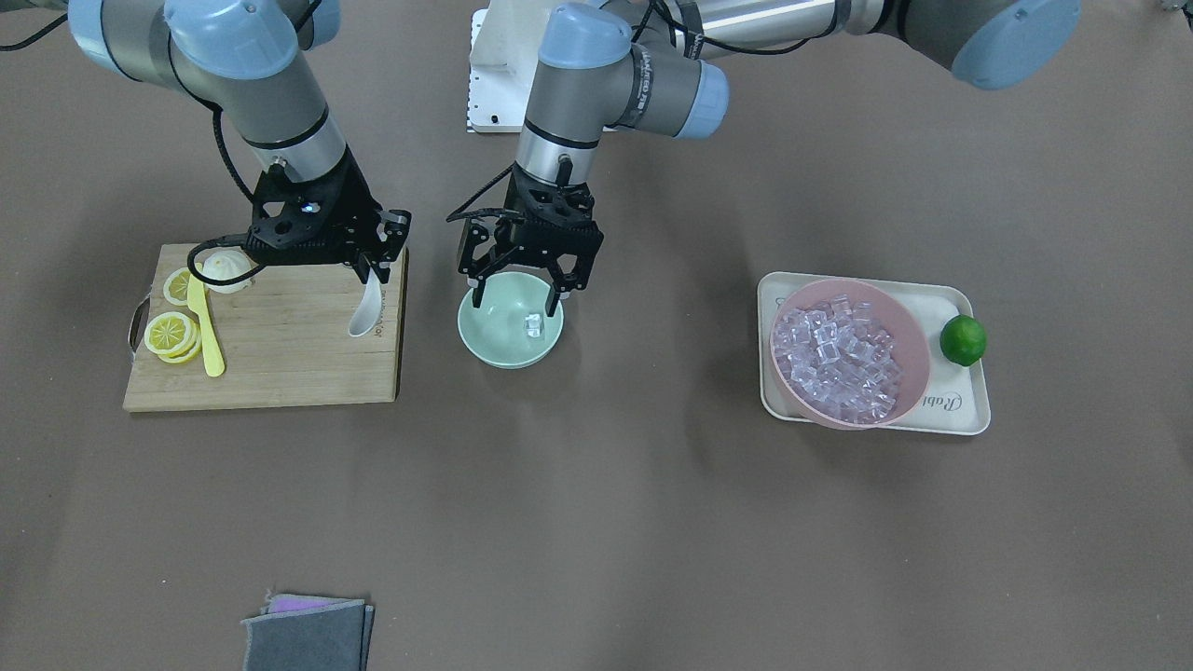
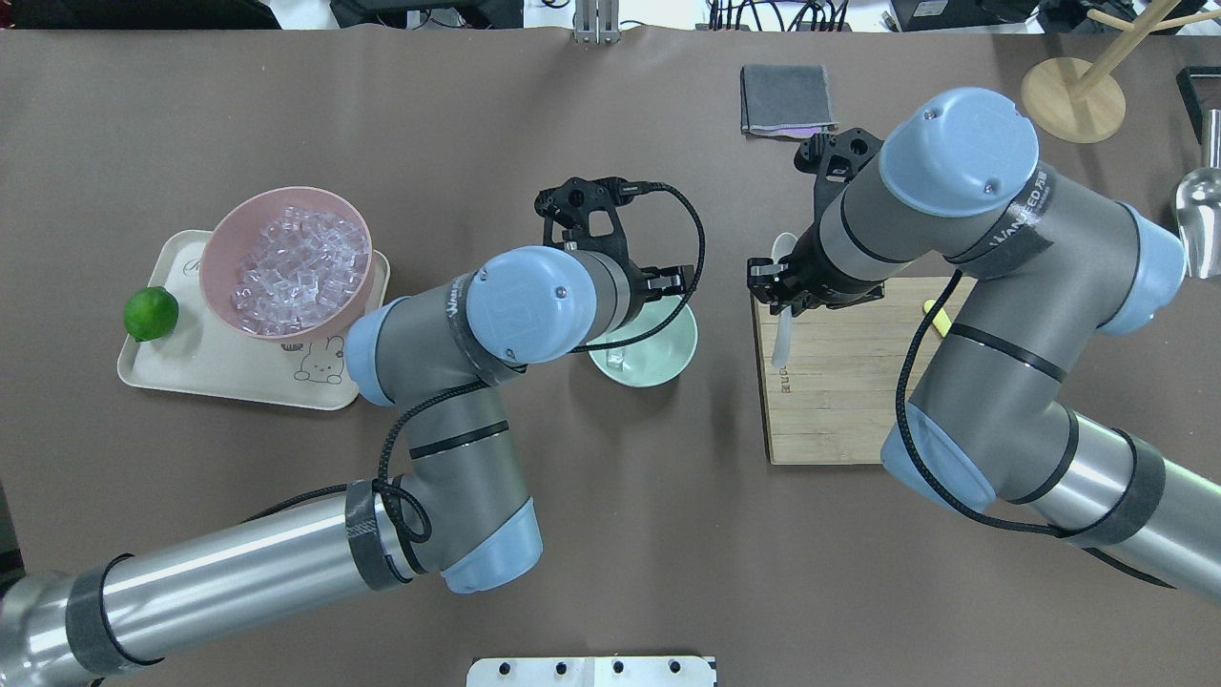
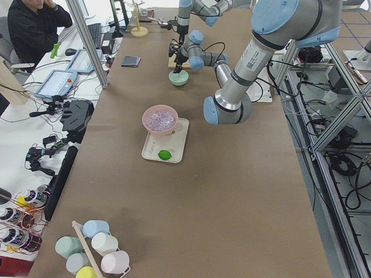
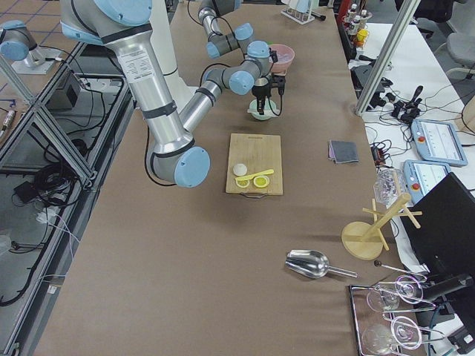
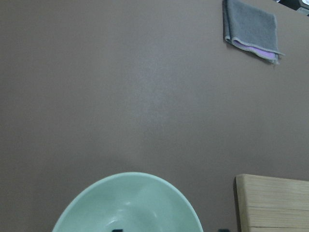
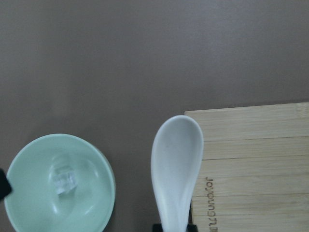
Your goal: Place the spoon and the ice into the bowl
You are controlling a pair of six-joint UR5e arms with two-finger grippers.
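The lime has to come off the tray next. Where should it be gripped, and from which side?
Likely from straight above, across the round middle of the lime. It sits on the tray close beside the pink bowl, so put the fingers on the two sides clear of that rim, not in the narrow gap.

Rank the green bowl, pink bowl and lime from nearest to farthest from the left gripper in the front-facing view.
1. The green bowl, directly under the left gripper.
2. The pink bowl, on the tray.
3. The lime, beyond it on the tray.
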